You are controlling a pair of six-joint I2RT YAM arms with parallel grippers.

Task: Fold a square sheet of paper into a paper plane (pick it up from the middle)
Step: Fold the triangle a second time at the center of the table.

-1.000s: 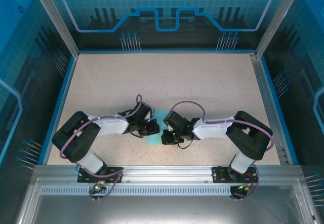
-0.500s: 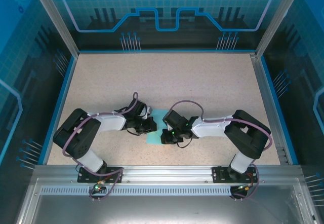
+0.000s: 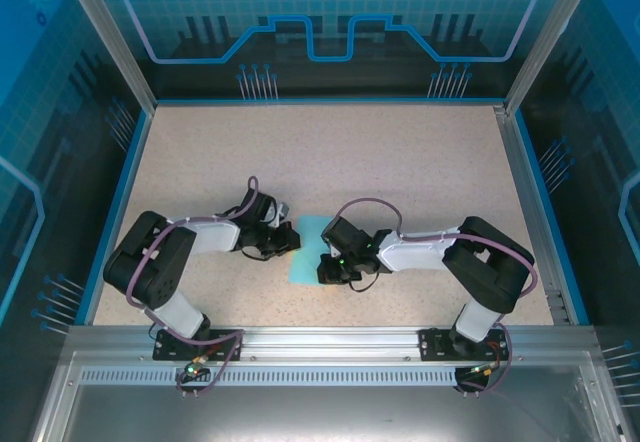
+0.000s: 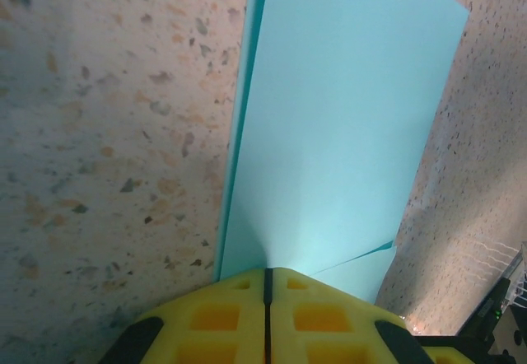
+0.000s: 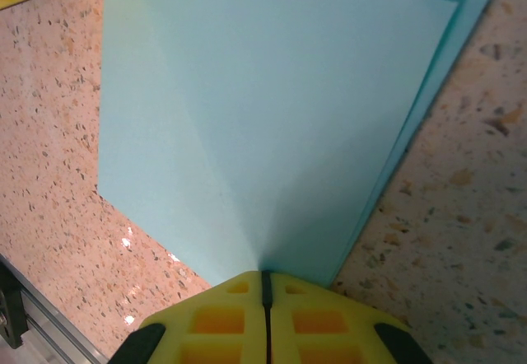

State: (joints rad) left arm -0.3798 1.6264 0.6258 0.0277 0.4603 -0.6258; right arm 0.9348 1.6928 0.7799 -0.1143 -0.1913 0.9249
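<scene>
Top external view: 1 thin, light cyan, matte sheet of paper (image 3: 306,255) lies on the beige speckled table (image 3: 350,152). It is near the middle, a little toward the near edge, between the 2 grippers. It is folded to a narrow oblong. Its long axis runs from far to near, with the near end leaning slightly left. In the left wrist view 2 layers show, the lower one peeking out at a corner. The left gripper (image 4: 268,280) is closed, its jaws pressed together on the sheet's left edge. The right gripper (image 5: 265,280) is also closed and pinches the right edge, where the paper lifts in a soft ridge.
</scene>
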